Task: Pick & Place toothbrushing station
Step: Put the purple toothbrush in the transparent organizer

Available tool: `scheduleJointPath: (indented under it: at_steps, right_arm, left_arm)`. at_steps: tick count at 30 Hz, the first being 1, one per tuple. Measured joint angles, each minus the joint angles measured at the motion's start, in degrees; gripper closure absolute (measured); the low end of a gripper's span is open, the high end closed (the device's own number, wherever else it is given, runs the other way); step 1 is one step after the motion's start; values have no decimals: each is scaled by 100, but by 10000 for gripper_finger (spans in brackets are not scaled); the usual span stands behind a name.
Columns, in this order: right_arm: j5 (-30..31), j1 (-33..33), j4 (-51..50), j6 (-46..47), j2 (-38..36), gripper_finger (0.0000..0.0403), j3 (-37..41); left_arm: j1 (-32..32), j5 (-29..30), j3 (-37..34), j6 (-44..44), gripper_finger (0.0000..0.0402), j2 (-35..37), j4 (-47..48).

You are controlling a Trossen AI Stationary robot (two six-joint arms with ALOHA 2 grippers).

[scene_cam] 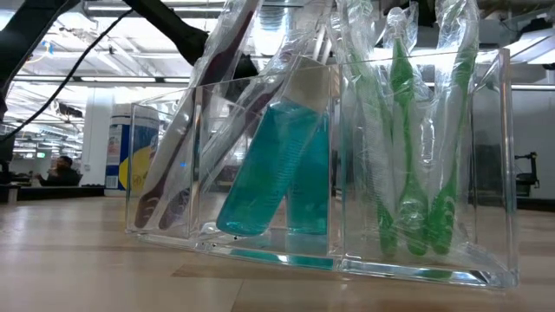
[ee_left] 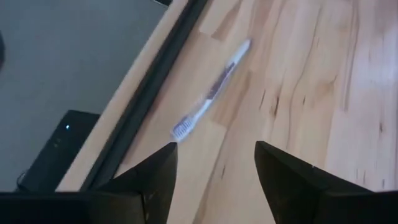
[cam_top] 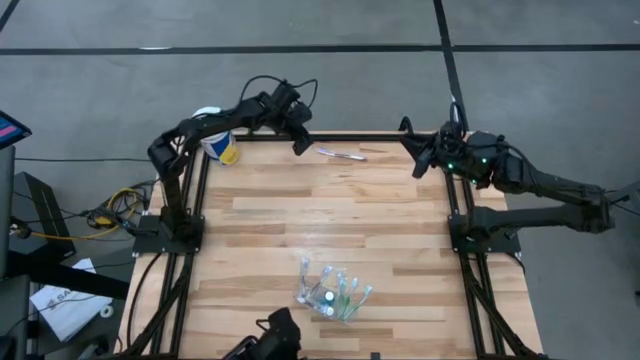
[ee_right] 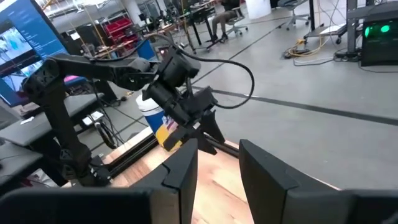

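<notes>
Clear plastic cup sitting near the table's near edge, a little right of the middle, packed with green toothbrushes, two purple-handled ones and two teal-blue tubes, all leaning in their compartments. One stray toothbrush lying flat and alone at the table's far edge, just inside the dark frame rail, well apart from the cup. Left gripper hovering right over that stray brush, fingers spread wide, nothing between them, bristle end just ahead of the tips. So, by the look of it, the pick of the last loose brush is the step in hand, not yet made. Next move calls for a drop down to the wood, fingers straddling the thin handle, a squeeze, then a long carry across to the cup. Thin and flat against the boards, so likely a fiddly pinch. Right gripper waiting off the far right corner, fingers part-open and holding nothing. White-capped canister standing off the far left corner.
</notes>
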State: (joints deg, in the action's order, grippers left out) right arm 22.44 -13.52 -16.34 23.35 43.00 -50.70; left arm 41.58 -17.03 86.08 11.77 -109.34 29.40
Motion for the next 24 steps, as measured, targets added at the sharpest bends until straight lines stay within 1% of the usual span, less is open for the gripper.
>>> scheduleJointPath:
  at_steps: [6,9,12,17,24]
  right_arm:
    - [-664,-440,2,1,0,294,0]
    - [-925,-577,12,2,11,294,0]
    - [-1054,-659,23,8,41,294,0]
    - [-1067,-690,22,22,46,294,2]
    - [-1082,-679,18,66,48,294,2]
  left_arm:
    - [-104,-46,7,151,199,-169,-5]
    - [-120,-166,20,140,198,-299,65]
    - [-119,-194,30,106,198,-414,44]
    - [-93,-245,35,110,197,-588,9]
    - [-205,-656,48,-25,197,-560,26]
